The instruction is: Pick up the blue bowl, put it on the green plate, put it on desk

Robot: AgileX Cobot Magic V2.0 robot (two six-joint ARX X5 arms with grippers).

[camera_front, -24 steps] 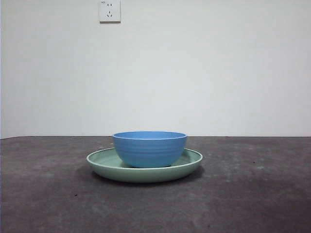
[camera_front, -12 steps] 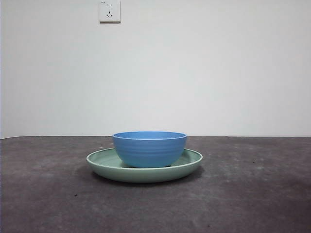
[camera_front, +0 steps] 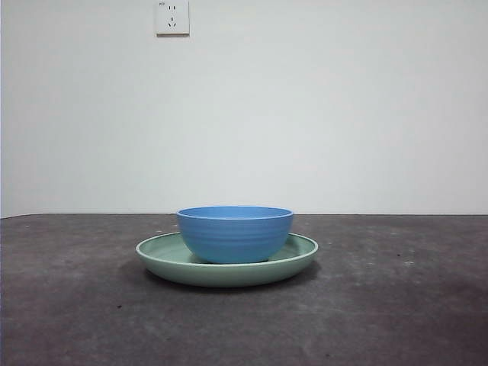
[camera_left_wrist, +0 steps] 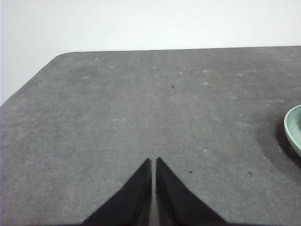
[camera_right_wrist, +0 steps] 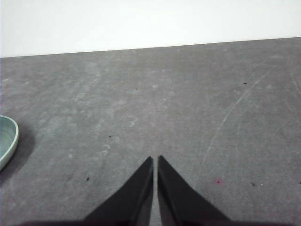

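The blue bowl stands upright in the middle of the green plate, which rests on the desk at the centre of the front view. Neither gripper shows in the front view. My left gripper is shut and empty over bare desk; the plate's rim shows at the edge of its view. My right gripper is shut and empty over bare desk; the plate's rim shows at the edge of its view. The bowl is out of both wrist views.
A white wall stands behind the desk, with a socket high on it. The desk's rounded corner shows in the left wrist view.
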